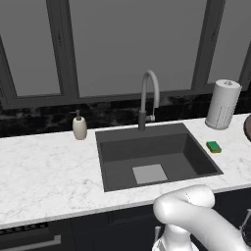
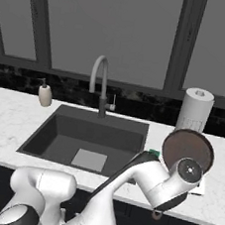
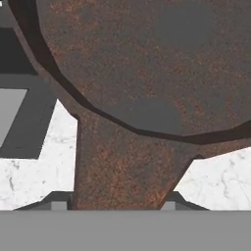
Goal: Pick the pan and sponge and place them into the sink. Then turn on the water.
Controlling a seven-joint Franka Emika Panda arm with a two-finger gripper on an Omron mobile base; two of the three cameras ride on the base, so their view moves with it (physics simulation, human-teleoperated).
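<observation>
While the arm reaches over the right part of the surface [image 2: 14, 112], the pincer [image 3: 115, 203] is closed on the handle of the pan [image 2: 188, 149]; in the hand view the rusty brown handle runs down between the two finger tips [image 3: 59, 203], which press on it from both sides. The pan is lifted and tilted, so its round inside faces the right base camera, and it hangs above the surface to the right of the sink [image 2: 56, 142], in front of the paper towel roll [image 2: 194, 112]. In the left base view a small piece of its dark rim shows at the right edge. The sponge [image 1: 213, 146] lies flat on the surface just beside the right rim of the sink, not touching the pan. The sink has only its light grey drain plate [image 1: 149, 173] on the bottom. The faucet [image 1: 149, 98] stands behind the back rim of the sink, its spout bending over the basin, and no stream comes from it. The soap dispenser [image 1: 79, 126] stands near the back left corner of the sink.
</observation>
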